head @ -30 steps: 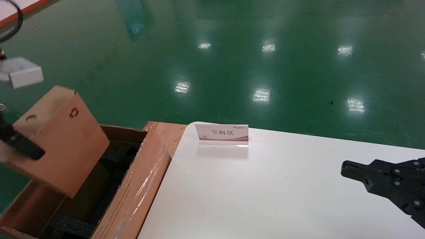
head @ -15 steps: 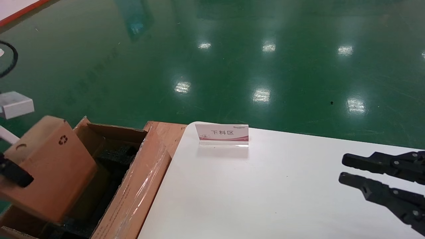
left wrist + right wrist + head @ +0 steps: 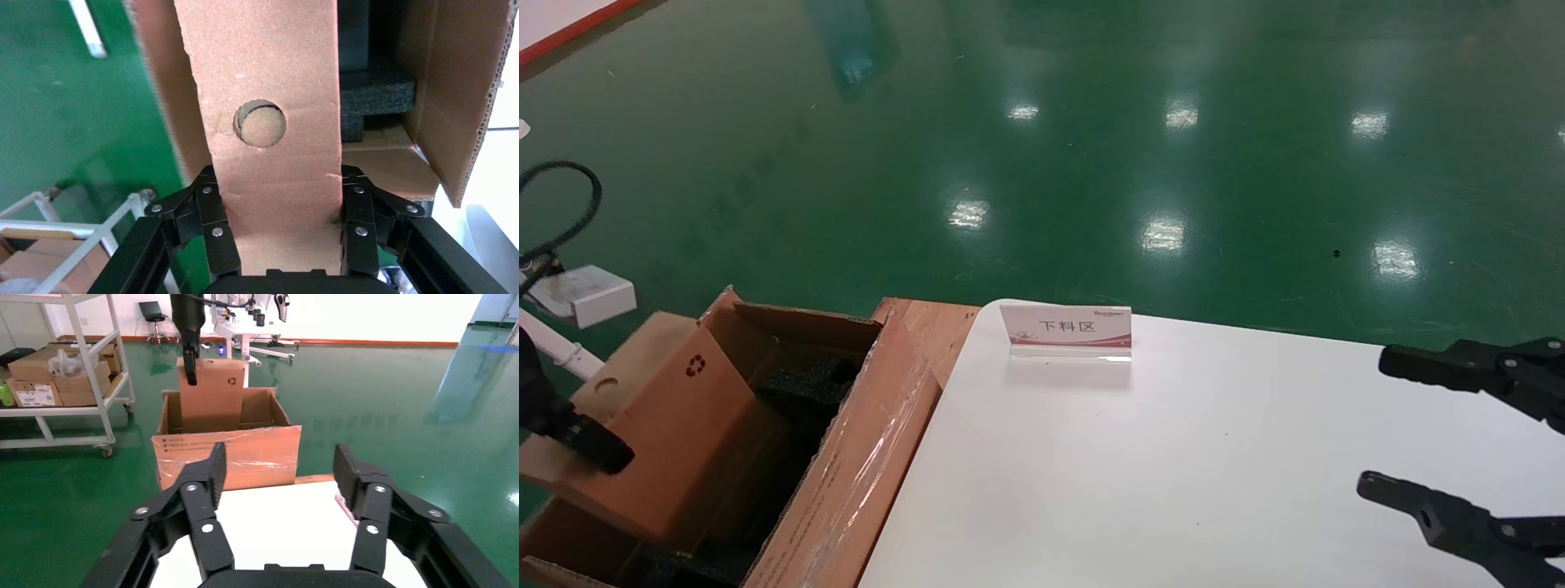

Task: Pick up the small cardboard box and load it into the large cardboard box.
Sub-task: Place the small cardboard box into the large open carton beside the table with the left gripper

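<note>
The small cardboard box, plain brown with a recycling mark and a round finger hole, stands tilted with its lower part inside the large cardboard box. My left gripper is shut on its two sides near the upper end; in the head view one black finger shows at the far left. Black foam lies inside the large carton. The right wrist view shows the small box sticking up out of the carton. My right gripper hangs open over the white table, holding nothing.
A white table lies right of the carton, with a small sign stand near its far edge. Glossy tape covers the carton's long flap. Green floor lies beyond. A shelf rack with boxes stands farther off.
The left gripper has lowered the small box from above the carton down into it. The right gripper's fingers have spread from nearly shut to wide open.
</note>
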`<action>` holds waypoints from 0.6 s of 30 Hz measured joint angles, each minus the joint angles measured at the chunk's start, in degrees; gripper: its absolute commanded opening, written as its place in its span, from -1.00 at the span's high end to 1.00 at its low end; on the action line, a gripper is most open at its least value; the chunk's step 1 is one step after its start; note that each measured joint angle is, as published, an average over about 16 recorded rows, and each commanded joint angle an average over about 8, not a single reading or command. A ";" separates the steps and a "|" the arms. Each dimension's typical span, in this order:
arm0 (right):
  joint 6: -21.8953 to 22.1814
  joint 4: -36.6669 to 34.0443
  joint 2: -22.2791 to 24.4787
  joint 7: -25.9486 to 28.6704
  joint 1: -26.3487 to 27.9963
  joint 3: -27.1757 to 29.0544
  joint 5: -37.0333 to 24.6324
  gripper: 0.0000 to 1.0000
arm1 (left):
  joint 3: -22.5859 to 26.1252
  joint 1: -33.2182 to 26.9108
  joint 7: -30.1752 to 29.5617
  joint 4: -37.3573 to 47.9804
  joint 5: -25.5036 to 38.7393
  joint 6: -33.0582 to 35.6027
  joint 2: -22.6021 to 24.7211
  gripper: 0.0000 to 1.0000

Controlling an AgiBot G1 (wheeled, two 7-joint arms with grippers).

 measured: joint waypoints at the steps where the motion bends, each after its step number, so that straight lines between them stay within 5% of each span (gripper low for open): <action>1: 0.00 0.00 0.00 0.00 0.00 0.00 0.00 -1.00 | -0.02 0.38 -0.10 -0.15 0.24 -0.33 -0.23 1.00; 18: 0.03 0.00 0.02 -0.03 0.01 -0.06 0.04 -1.00 | 1.02 6.05 -2.05 -0.95 4.97 -5.82 -0.36 1.00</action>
